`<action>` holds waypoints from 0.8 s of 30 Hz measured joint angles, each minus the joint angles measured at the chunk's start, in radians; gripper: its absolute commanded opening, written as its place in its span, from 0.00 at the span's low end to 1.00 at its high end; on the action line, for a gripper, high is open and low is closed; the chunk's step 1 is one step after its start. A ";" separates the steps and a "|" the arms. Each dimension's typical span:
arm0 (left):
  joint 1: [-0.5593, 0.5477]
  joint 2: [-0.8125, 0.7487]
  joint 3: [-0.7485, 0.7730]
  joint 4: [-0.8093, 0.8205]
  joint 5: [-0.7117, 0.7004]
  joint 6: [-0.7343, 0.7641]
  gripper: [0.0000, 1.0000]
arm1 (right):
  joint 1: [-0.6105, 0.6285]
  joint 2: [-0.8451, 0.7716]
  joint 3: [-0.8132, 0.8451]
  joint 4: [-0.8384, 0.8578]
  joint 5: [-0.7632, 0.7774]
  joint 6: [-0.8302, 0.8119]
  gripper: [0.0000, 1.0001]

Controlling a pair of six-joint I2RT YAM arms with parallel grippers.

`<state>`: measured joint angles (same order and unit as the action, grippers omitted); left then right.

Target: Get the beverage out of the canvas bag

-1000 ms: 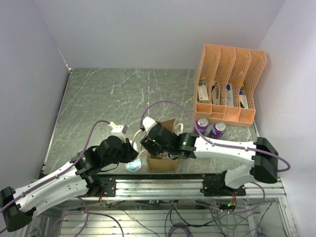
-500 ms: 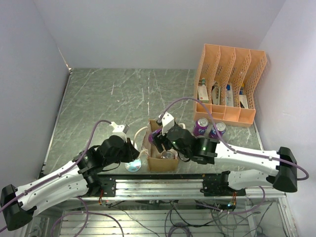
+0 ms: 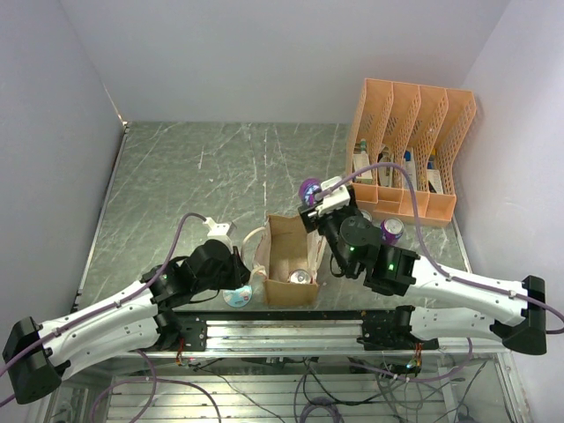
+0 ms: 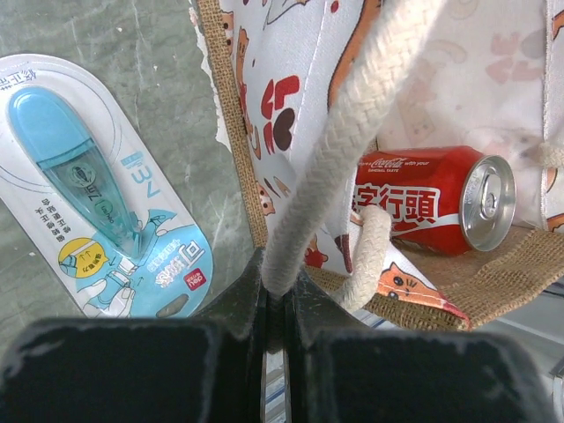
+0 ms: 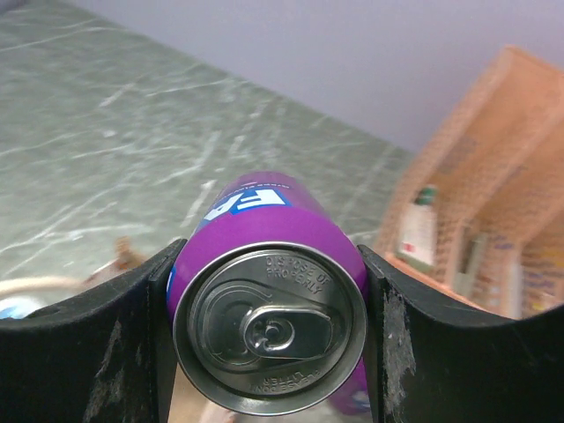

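Observation:
The tan canvas bag [image 3: 278, 240] stands open at the table's near edge. A red cola can [image 3: 302, 277] lies in it, and shows in the left wrist view [image 4: 432, 198]. My left gripper [image 3: 248, 272] is shut on the bag's cream rope handle [image 4: 352, 150], at the bag's left side [image 4: 264, 88]; its tips [image 4: 278, 286] pinch the rope. My right gripper [image 3: 314, 196] is shut on a purple can [image 3: 308, 188] and holds it in the air above the bag's far right corner. The right wrist view shows the can [image 5: 264, 220] top-on between the fingers [image 5: 269, 291].
An orange perforated file organizer [image 3: 410, 150] with small items stands at the back right, and shows in the right wrist view [image 5: 476, 220]. Another purple can [image 3: 392, 229] stands in front of it. A blue correction tape pack [image 4: 97, 203] lies left of the bag [image 3: 236, 297].
My right gripper has risen out of the bag with the purple can and moved back and to the right. My left gripper has kept hold of the handle.

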<state>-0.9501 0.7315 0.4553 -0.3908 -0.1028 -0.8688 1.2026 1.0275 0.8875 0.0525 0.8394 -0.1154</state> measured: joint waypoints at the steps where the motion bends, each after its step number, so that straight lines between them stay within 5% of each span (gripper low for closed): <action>1: 0.000 0.001 0.000 0.001 0.000 0.001 0.07 | -0.005 0.000 0.000 0.014 0.034 -0.027 0.00; 8: 0.000 -0.004 0.002 0.003 0.000 0.005 0.07 | -0.198 -0.039 0.000 -0.022 0.224 0.012 0.00; 14: 0.000 0.009 0.003 0.004 0.000 0.013 0.07 | -0.471 -0.118 -0.011 -0.308 0.296 0.309 0.00; 24: 0.000 0.031 0.010 0.008 0.003 0.027 0.07 | -0.579 -0.149 -0.037 -0.921 0.373 1.020 0.00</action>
<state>-0.9501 0.7624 0.4648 -0.3824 -0.0998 -0.8413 0.6239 0.8783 0.8509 -0.8680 1.2125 0.9043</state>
